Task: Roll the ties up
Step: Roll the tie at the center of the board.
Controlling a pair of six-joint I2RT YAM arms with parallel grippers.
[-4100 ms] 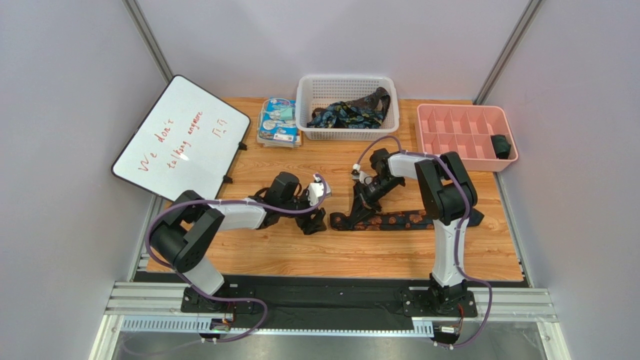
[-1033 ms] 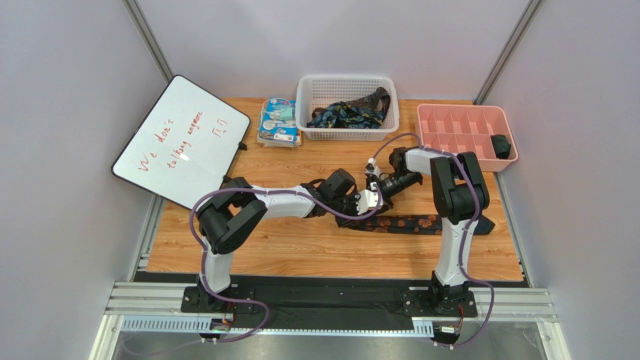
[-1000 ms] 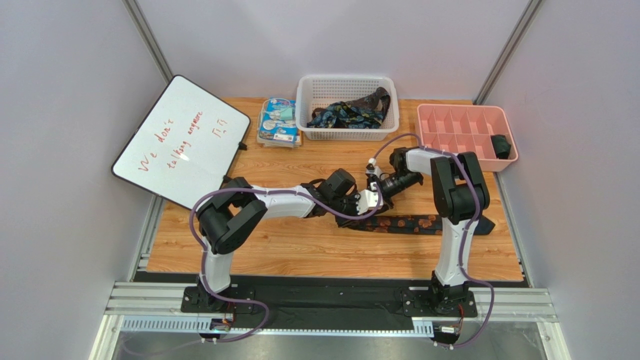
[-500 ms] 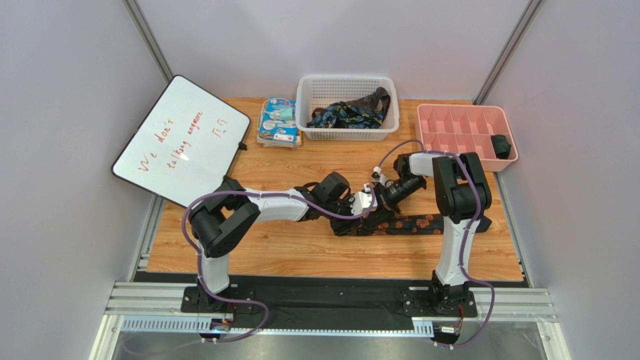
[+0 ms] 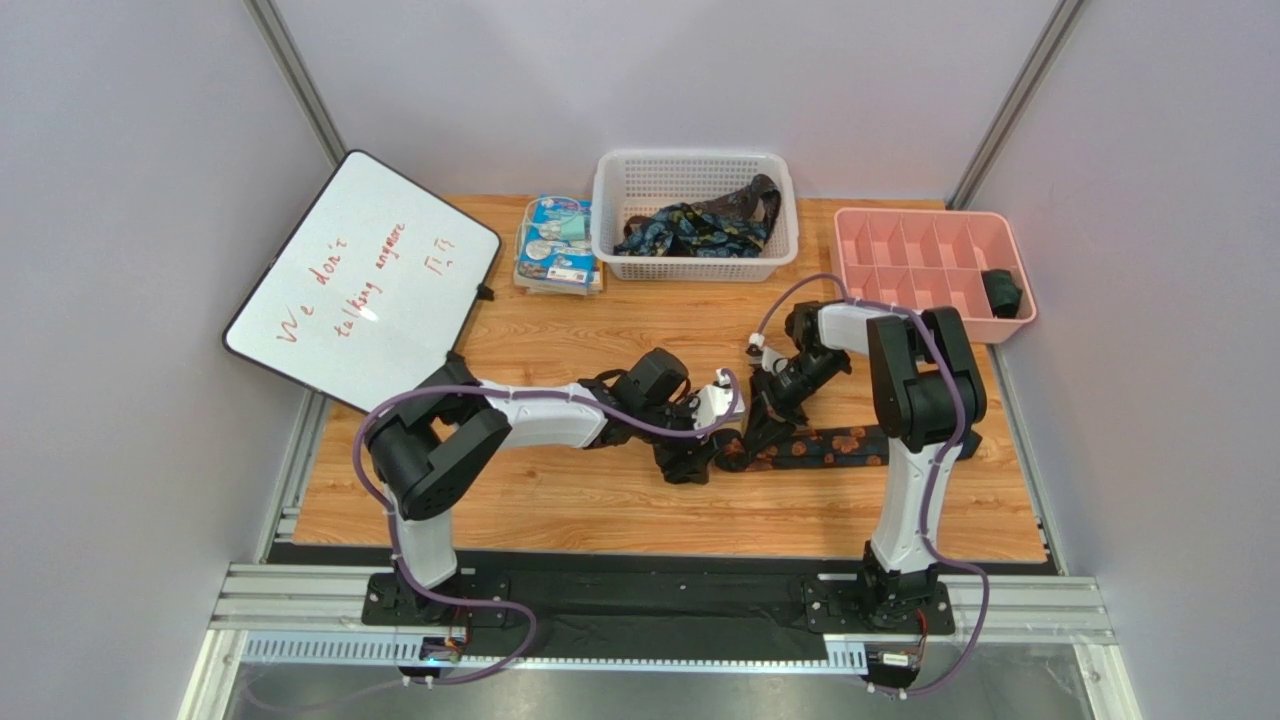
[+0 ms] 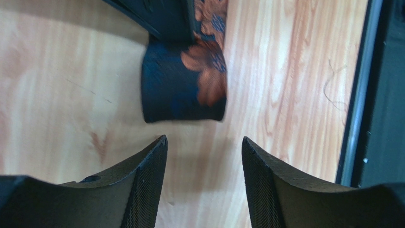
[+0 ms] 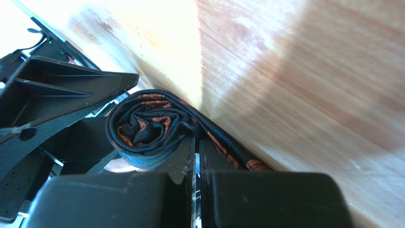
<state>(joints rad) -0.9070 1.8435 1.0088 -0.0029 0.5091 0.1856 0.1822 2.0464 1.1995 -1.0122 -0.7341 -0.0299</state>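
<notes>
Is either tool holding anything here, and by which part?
Right tool looks shut on the tie, right beside its rolled end. Left tool is open, holding nothing.

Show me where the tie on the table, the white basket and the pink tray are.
tie (image 5: pixel 824 444), top external view, on its flat orange-flowered stretch.
white basket (image 5: pixel 699 266), top external view, on its near wall.
pink tray (image 5: pixel 920 218), top external view, on its far rim.

Robot lab cell: grey partition walls (image 5: pixel 135 180), aluminium rail (image 5: pixel 661 615) base, wooden tabletop (image 5: pixel 601 510), propped whiteboard (image 5: pixel 361 278).
</notes>
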